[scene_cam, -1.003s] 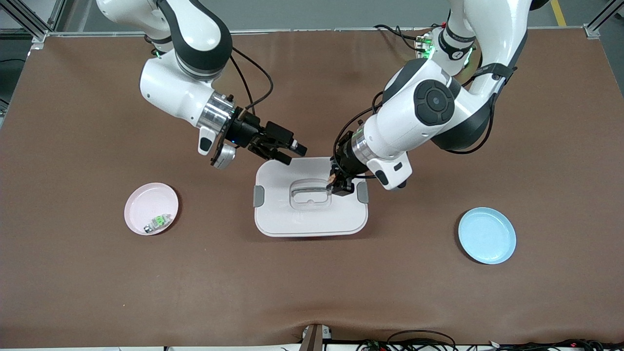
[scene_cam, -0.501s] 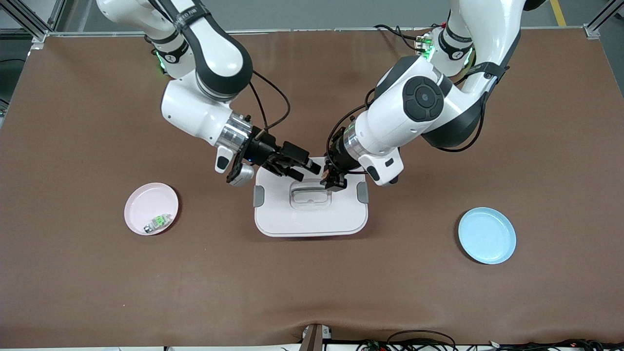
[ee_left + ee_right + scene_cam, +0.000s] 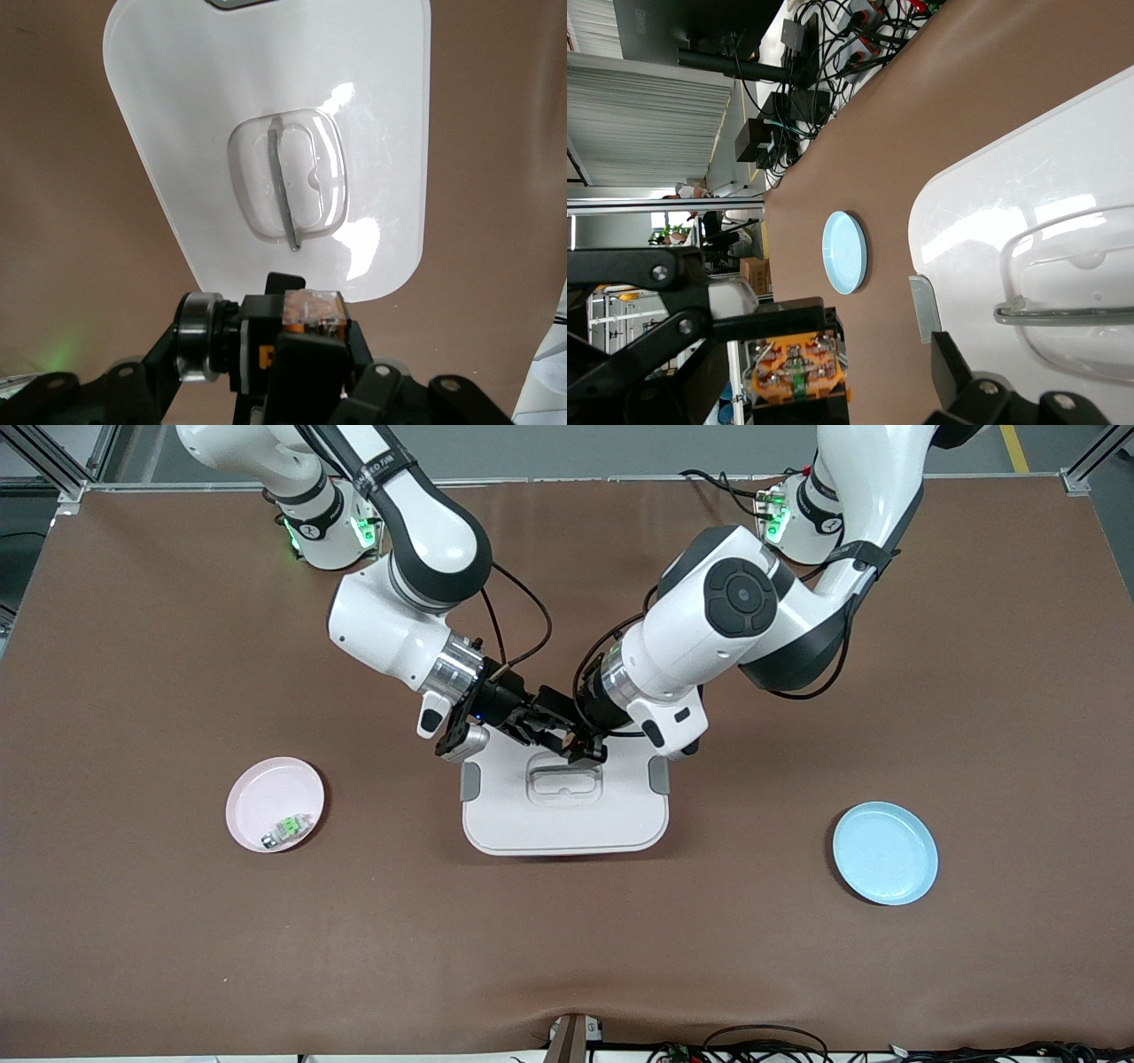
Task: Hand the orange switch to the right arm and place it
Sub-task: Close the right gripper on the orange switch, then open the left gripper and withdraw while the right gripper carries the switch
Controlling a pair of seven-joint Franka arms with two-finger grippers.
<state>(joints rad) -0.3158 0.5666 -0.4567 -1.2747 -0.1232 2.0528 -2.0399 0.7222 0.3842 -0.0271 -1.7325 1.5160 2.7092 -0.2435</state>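
Observation:
The orange switch [image 3: 312,310], a small black block with an orange face, is held in my left gripper [image 3: 306,340], which is shut on it. In the front view the left gripper [image 3: 589,749] is over the white lid [image 3: 567,819], at its edge toward the robots' bases. My right gripper [image 3: 565,737] has come in tip to tip with it and is open. The right wrist view shows the switch [image 3: 796,367] beside one of the right gripper's fingers [image 3: 950,370], with a clear gap between them. In the front view the switch is hidden between the two grippers.
The white lid has a clear handle [image 3: 564,779] and grey end clips. A pink plate [image 3: 266,793] toward the right arm's end holds a green-and-silver component [image 3: 288,830]. A blue plate [image 3: 884,853] lies toward the left arm's end.
Both arms have moved toward each other over the lid. The right gripper has closed the distance to the left gripper, which still holds the switch.

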